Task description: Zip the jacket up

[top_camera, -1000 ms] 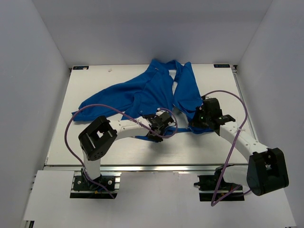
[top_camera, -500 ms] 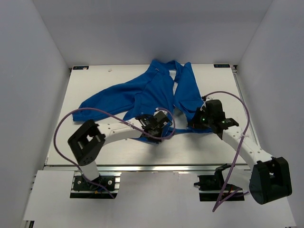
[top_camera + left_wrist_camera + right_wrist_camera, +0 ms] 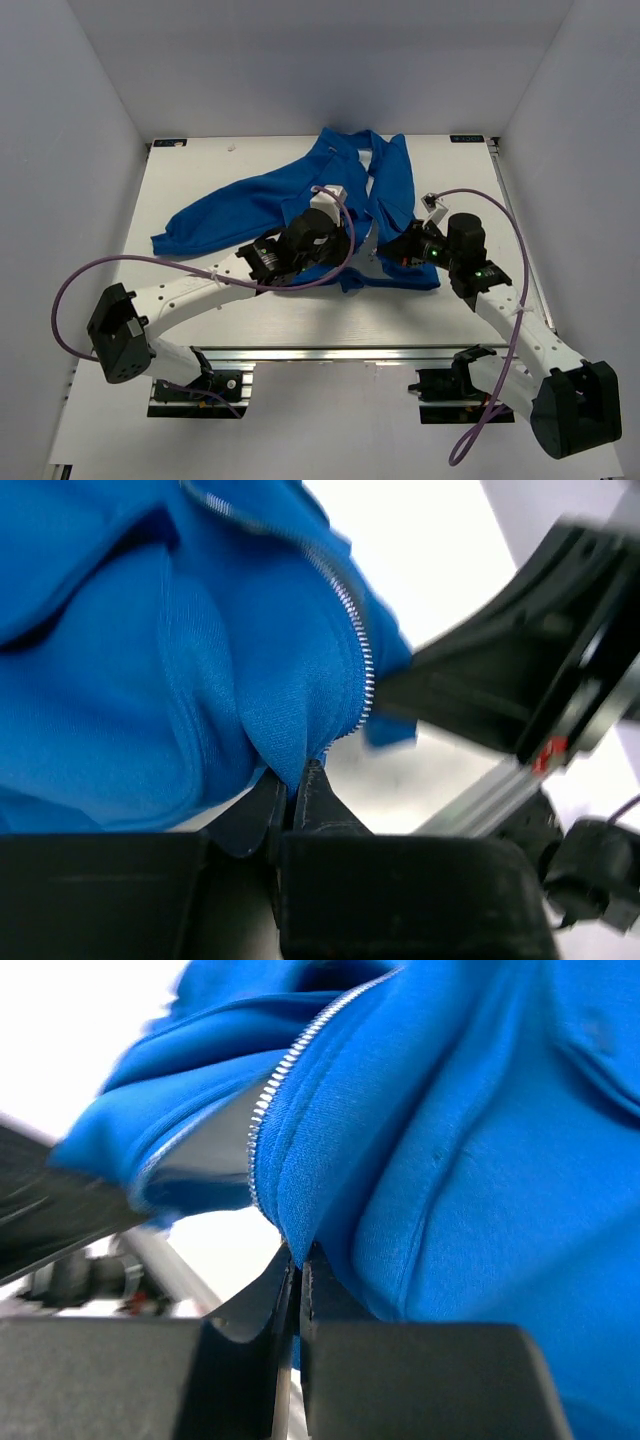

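Note:
The bright blue jacket [image 3: 260, 200] lies spread on the white table, collar at the far side and hem toward me. My left gripper [image 3: 350, 255] is shut on the left front edge near the hem. In the left wrist view its jaws [image 3: 295, 778] pinch the blue fabric just below the silver zipper teeth [image 3: 360, 670]. My right gripper [image 3: 395, 250] is shut on the right front edge. In the right wrist view its jaws [image 3: 298, 1252] pinch the fabric beside the zipper teeth [image 3: 265, 1125]. The two edges are held slightly raised with a narrow gap between them. The zipper slider is not visible.
The table [image 3: 200, 290] is boxed in by white walls on three sides. An aluminium rail [image 3: 330, 352] runs along the near edge. Purple cables [image 3: 150, 262] loop from both arms. The right arm [image 3: 520, 680] looms close in the left wrist view.
The left arm's elbow has swung far left and its wrist has risen over the jacket. The right wrist has shifted right. The hem edges are lifted and drawn closer together.

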`<state>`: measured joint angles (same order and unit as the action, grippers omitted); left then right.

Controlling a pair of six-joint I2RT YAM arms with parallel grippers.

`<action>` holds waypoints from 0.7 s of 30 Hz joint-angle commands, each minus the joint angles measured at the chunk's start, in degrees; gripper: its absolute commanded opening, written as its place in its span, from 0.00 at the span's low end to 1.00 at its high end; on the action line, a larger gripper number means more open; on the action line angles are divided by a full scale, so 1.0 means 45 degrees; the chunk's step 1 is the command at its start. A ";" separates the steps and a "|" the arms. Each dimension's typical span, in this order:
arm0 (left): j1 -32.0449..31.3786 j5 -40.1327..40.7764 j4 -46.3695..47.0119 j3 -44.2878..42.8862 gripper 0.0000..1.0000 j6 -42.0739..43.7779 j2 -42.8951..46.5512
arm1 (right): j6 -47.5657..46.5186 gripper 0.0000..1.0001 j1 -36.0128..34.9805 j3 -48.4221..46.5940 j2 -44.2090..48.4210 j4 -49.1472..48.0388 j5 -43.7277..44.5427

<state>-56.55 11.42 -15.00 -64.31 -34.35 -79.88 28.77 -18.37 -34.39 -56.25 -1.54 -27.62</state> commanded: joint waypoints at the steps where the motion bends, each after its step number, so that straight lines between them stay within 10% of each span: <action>1: -0.0089 0.0701 0.2238 0.0327 0.00 -0.0003 0.0251 | 0.1903 0.00 0.0039 0.0590 0.0039 -0.3344 -0.2942; 21: -0.0089 0.2561 0.5813 0.2084 0.00 -0.2132 0.0991 | 0.3449 0.00 0.0059 0.1177 -0.0410 -0.6901 -0.2632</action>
<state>-56.64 22.48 6.48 -55.94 -41.50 -79.07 42.50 -18.06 -28.80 -57.71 -24.40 -37.56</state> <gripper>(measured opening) 0.093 0.029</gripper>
